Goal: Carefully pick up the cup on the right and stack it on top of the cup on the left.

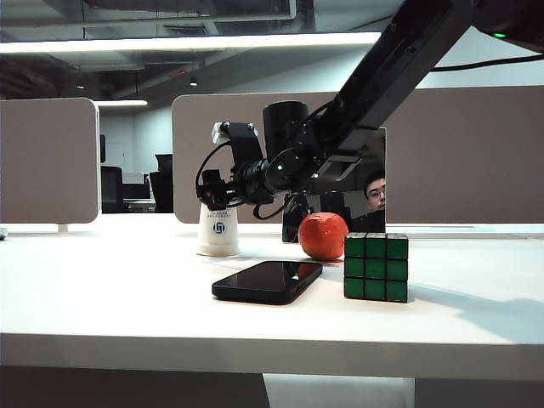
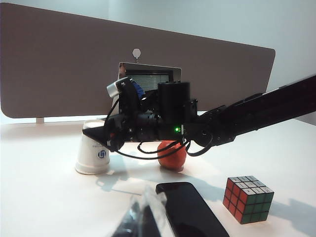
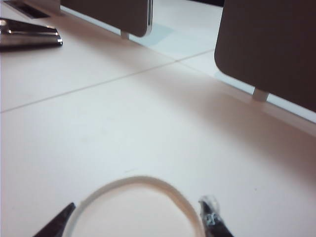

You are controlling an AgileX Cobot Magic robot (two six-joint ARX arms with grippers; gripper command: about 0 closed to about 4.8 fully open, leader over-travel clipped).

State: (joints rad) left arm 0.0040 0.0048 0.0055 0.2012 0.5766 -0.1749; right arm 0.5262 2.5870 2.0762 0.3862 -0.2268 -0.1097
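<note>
Right now right claw [image 3: 138, 222] grips a cup [image 1: 218, 229] w/ jaws wide; left claw [image 2: 143, 217] shut, empty. Risk: crushed rim, cup tips.

The right gripper [image 3: 138, 222] shows only its two dark fingertips [image 3: 213, 219], one on each side of a white cup rim [image 3: 143, 181]. Beyond lie the pale table [image 3: 123, 113] with a seam line and two dark partition panels [image 3: 269, 44].
</note>
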